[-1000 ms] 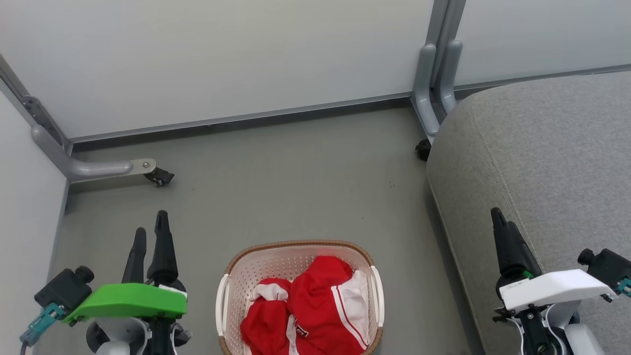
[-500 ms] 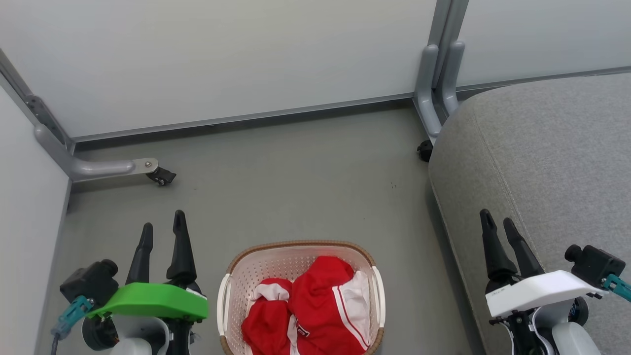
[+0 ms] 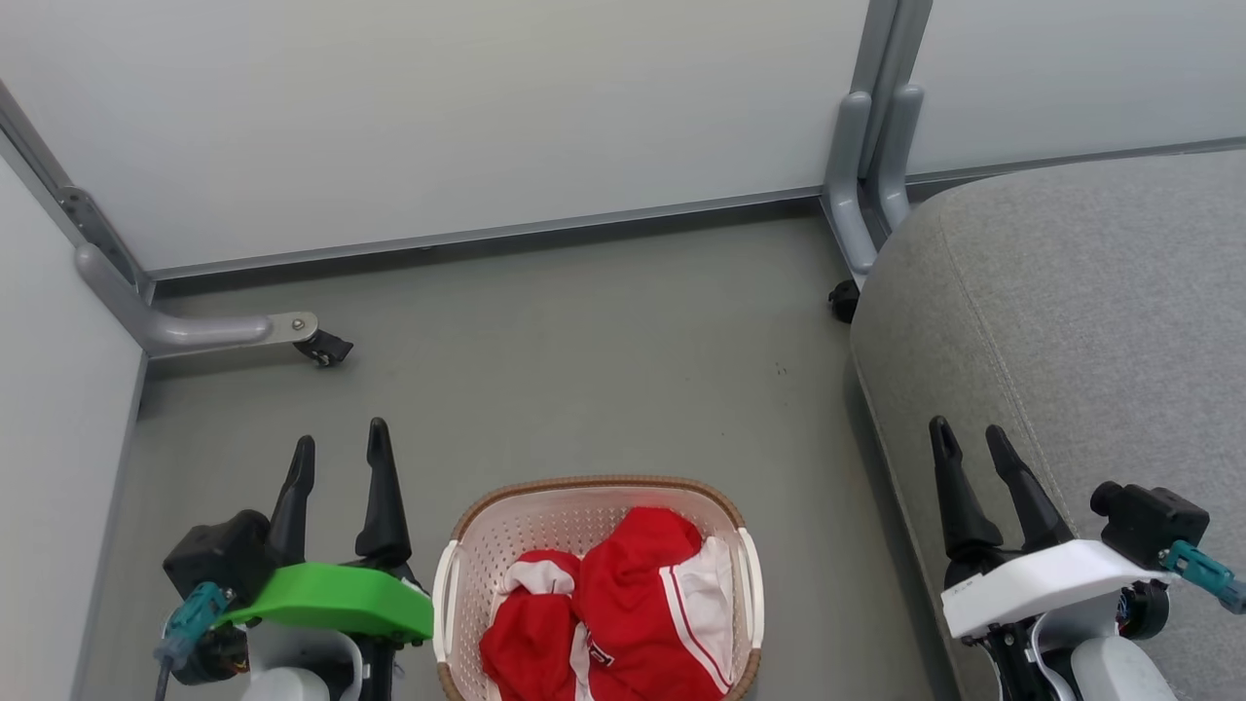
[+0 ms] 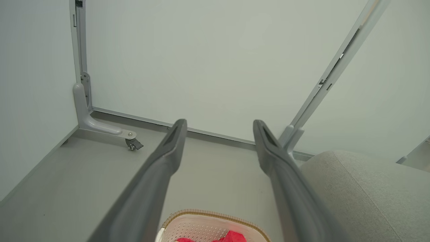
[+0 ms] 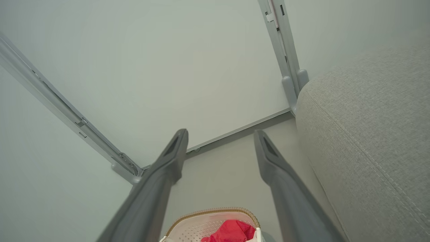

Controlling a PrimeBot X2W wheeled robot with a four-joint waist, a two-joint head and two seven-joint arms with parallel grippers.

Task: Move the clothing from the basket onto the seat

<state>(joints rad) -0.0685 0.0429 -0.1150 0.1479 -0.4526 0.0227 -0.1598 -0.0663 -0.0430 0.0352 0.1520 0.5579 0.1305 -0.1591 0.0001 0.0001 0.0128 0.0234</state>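
Head view: the basket (image 3: 501, 540), a cream perforated plastic tub with a rounded shape, brown woven rim and white side handles, sits on the smooth grey floor (image 3: 584, 341) between the 2 arms. The clothing (image 3: 623, 604) lies crumpled inside it: soft red fabric with white panels and white stripe trim. Some lettering shows on a fold, too small to read. The seat (image 3: 1090, 321), a broad light-grey woven-fabric cushion with a rounded edge and a stitched seam, stands to the basket's right, apart from it. The left gripper (image 3: 341, 436), under a green cover, hangs just left of the basket, its 2 long dark tapered fingers spread and empty. The right gripper (image 3: 967, 428), under a white cover, hangs over the seat's edge, fingers likewise apart and empty.
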